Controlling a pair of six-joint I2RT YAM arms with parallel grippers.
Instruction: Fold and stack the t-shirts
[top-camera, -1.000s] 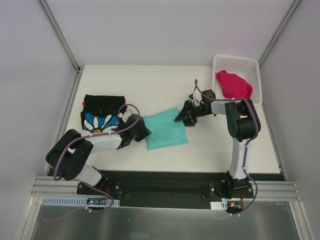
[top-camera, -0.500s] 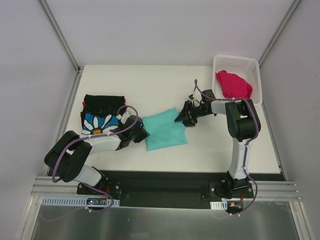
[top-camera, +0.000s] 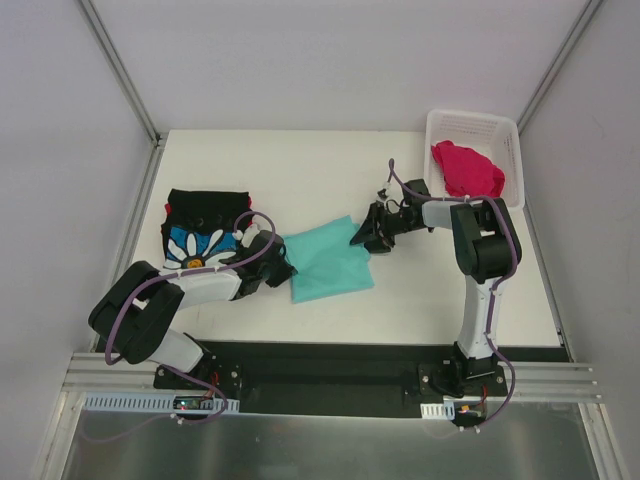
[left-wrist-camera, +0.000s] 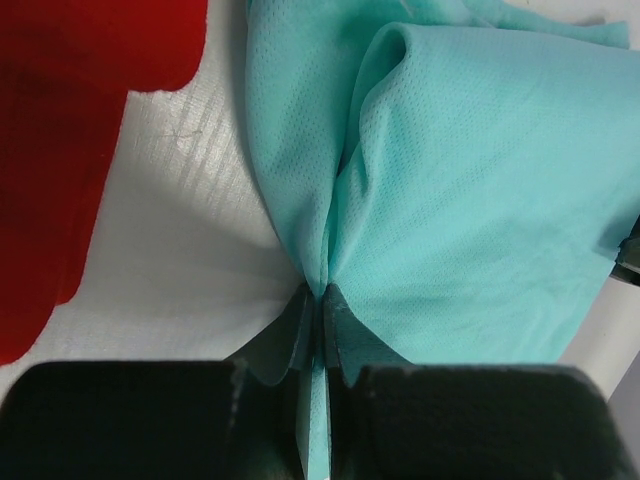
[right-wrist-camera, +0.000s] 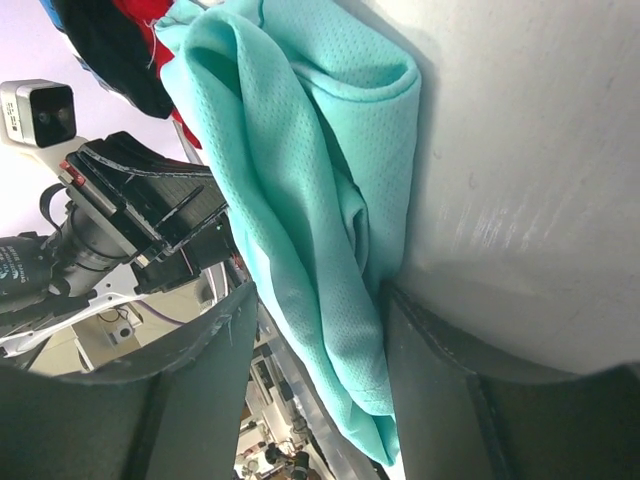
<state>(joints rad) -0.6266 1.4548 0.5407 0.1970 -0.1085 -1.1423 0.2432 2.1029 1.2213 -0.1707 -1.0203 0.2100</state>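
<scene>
The mint-teal t-shirt (top-camera: 330, 262) lies folded in the middle of the table. My left gripper (top-camera: 281, 268) is shut on its left edge; in the left wrist view the jaws (left-wrist-camera: 322, 300) pinch a bunched fold of teal cloth (left-wrist-camera: 460, 200). My right gripper (top-camera: 363, 238) is at the shirt's far right corner. Its fingers (right-wrist-camera: 318, 300) stand apart, straddling the teal edge (right-wrist-camera: 300, 180) without squeezing it. The black daisy t-shirt (top-camera: 200, 238) lies folded at the left on top of the red one (left-wrist-camera: 60, 120). The magenta-pink t-shirt (top-camera: 466, 170) sits crumpled in the basket.
The white lattice basket (top-camera: 508, 135) stands at the back right corner of the table. Metal frame posts run along both sides of the white tabletop (top-camera: 300, 170).
My left gripper has closed onto the teal shirt's left edge and drawn back slightly to the left. The right arm has stayed in place.
</scene>
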